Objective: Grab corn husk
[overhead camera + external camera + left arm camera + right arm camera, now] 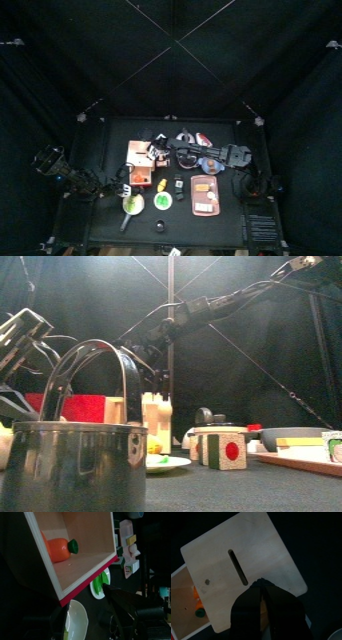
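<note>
**Right gripper hovers over the wooden board, away from the husk**

The right arm reaches in from 3 o'clock across the middle of the table. The right gripper (261, 587) hangs above a pale wooden board (244, 557) with a narrow slot cut in it. Its jaws are drawn almost together, with only a thin slit between them, and nothing shows in that slit. In the top view, this board lies toward 10 o'clock of the table's centre.

A wooden box (80, 537) with a red rim sits just beside the board. Inside it lies an orange toy carrot (59, 549) with a green top.

What looks like the corn husk (132, 203), a pale yellow-green piece, lies in a white pan (77, 617) toward 7 o'clock on the table. It is apart from the right gripper and free of both arms. A green piece (99, 586) lies on its own small dish, just toward 3 o'clock from that pan.

The left arm (60, 165) rests at the table's 9 o'clock edge. The left gripper (91, 188) looks toward the box and the pan, and it is spread wide open.

A metal pot (74, 466) with an arched handle stands at the table's front edge.
</note>
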Robot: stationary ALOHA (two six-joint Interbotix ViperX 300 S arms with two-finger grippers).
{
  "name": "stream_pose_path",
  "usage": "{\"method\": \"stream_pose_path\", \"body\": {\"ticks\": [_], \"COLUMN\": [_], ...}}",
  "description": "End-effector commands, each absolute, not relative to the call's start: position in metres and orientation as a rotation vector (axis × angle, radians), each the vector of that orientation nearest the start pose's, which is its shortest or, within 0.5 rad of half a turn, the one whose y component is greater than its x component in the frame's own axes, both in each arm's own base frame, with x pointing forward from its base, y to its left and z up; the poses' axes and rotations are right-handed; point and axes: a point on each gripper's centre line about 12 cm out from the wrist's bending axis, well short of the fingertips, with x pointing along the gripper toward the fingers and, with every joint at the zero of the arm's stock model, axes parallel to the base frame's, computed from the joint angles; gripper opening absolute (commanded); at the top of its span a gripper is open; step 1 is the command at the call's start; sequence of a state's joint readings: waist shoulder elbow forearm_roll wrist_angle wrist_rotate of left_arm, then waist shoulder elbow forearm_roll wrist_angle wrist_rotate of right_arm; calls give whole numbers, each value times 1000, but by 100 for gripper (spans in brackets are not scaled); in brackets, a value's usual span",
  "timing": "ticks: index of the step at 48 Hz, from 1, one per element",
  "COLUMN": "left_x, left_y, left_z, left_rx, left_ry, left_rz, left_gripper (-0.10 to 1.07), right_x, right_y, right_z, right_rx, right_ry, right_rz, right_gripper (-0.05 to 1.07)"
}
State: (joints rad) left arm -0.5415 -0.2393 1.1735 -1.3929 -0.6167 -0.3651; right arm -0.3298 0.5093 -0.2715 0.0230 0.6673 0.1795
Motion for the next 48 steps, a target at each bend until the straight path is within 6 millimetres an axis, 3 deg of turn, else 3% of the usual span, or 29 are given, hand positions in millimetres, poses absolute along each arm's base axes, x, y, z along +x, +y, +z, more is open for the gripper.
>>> {"method": "stream_pose_path", "body": {"ticks": [1,16,35,48], "left_x": [234,229,221,217], "left_y": [-67,-70,-68,-58], "left_z": [123,127,172,209], "left_rx": [-1219,-1192,-1004,-729], "left_ry": [442,475,361,218], "left_rz": [561,484,199,21], "left_gripper": [89,89,89,89], "right_x": [531,531,525,513], "right_y": [-184,-184,-181,-156], "right_z": [196,205,268,316], "right_rx": [336,333,305,280], "right_ry": [873,855,694,587], "right_rz": [-387,-386,-378,-339], "right_gripper": [14,14,14,14]}}
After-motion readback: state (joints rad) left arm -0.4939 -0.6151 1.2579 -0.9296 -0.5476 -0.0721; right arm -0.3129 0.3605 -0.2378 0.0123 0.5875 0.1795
